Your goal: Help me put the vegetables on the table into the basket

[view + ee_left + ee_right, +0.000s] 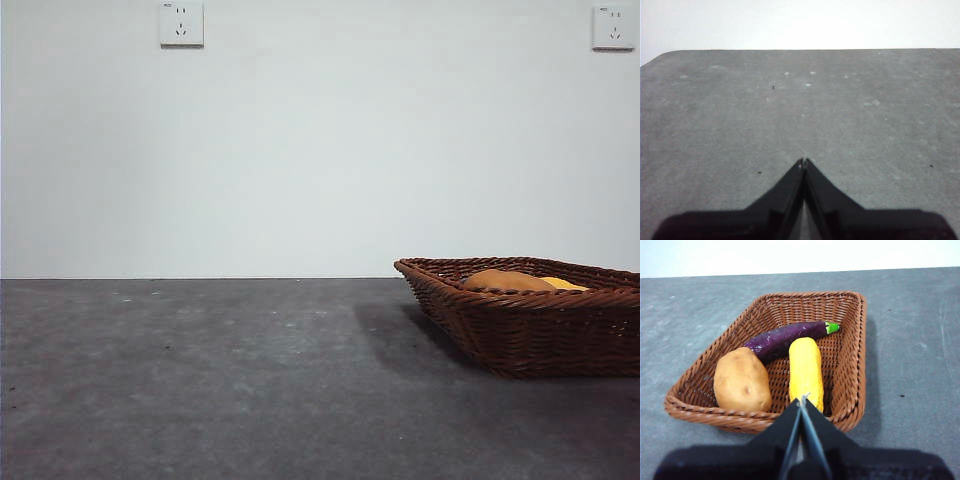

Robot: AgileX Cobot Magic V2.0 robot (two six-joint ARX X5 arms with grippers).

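Plainly, the right gripper [802, 401] has its jaws pressed together with nothing between them, poised above the near rim of the basket [852, 365]. Just beyond its tips lie all three vegetables: the corn [805, 371] lengthwise in the middle, the potato [742, 381] beside it against the near corner, and the eggplant [787, 337] slanting across behind both, its green cap toward the far wall. The left gripper [804, 162] is likewise closed and empty, over bare bench [800, 110] well away from the basket.

Judging by this, nothing remains to pick up. Should any piece need moving, the corn's bumpy skin would likely give the surest hold, taken across its middle; the potato looks smooth and broad, so it needs wide jaws; the glossy, slim eggplant could slip and is best gripped at its thicker part. All seem light and rigid.

From the front, the basket is cut off at the frame edge, its wall hiding all but the tops of the potato and corn; the eggplant cannot be seen there.
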